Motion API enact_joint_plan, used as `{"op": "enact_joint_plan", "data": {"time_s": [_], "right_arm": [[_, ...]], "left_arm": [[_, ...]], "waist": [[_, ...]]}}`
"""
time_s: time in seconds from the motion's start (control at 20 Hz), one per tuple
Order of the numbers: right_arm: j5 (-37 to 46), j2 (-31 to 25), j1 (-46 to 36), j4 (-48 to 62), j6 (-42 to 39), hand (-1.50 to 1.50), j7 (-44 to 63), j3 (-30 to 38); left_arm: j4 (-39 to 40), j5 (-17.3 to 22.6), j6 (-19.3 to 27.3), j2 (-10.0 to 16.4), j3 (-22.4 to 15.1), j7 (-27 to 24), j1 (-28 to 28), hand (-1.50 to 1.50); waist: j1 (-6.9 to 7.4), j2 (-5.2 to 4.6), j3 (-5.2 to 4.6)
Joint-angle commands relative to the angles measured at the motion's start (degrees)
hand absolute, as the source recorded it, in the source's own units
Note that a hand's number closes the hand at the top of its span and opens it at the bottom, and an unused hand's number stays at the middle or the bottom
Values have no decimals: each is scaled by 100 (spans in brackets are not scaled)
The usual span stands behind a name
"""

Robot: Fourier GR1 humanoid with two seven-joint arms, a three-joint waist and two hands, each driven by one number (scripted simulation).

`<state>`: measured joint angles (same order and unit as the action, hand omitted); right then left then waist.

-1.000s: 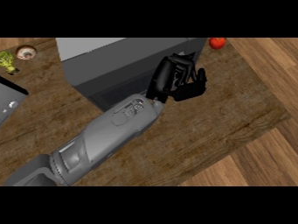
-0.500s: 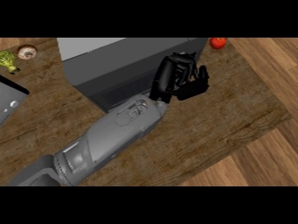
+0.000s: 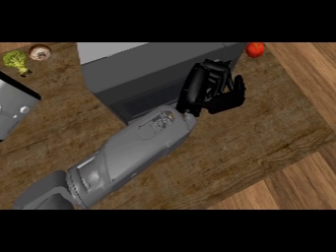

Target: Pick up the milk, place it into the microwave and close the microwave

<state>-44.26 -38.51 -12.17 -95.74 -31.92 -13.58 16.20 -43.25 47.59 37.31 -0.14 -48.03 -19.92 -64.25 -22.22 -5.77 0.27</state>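
One left hand (image 3: 218, 91), black on a grey forearm, has its fingers bent inward with nothing showing inside them. Its fingers touch the right end of one microwave (image 3: 134, 74), a plain dark grey box. The milk cannot be seen. Up and right of the hand sits one tomato (image 3: 254, 49); far left, one broccoli (image 3: 15, 60) and one mushroom (image 3: 39, 51).

Left hand (image 3: 216, 91) forward, forearm stretched diagonally.
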Motion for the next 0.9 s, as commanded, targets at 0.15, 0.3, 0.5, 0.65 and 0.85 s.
{"op": "enact_joint_plan", "data": {"time_s": [0.15, 0.3, 0.5, 0.65, 0.85], "right_arm": [[-99, -134, 148, -77, 59, -150, 74, 212], [-201, -172, 157, -153, 90, -150, 63, 339], [-279, -217, 250, -184, 166, -150, 130, 448], [-321, -238, 323, -209, 220, -150, 159, 536], [-447, -252, 443, -270, 140, -150, 186, 582]], "left_arm": [[945, 243, 61, 395, 267, -41, 263, 150], [1014, 307, -97, 518, 167, -45, 260, 150], [1057, 434, -188, 627, 130, -121, 288, -150], [1035, 526, -292, 614, 98, -212, 307, -150], [1052, 637, -357, 603, 38, -255, 320, -150]], "waist": [[347, -52, -27], [443, -24, -30], [609, -20, -43], [689, -18, -46], [749, -7, -26]]}}
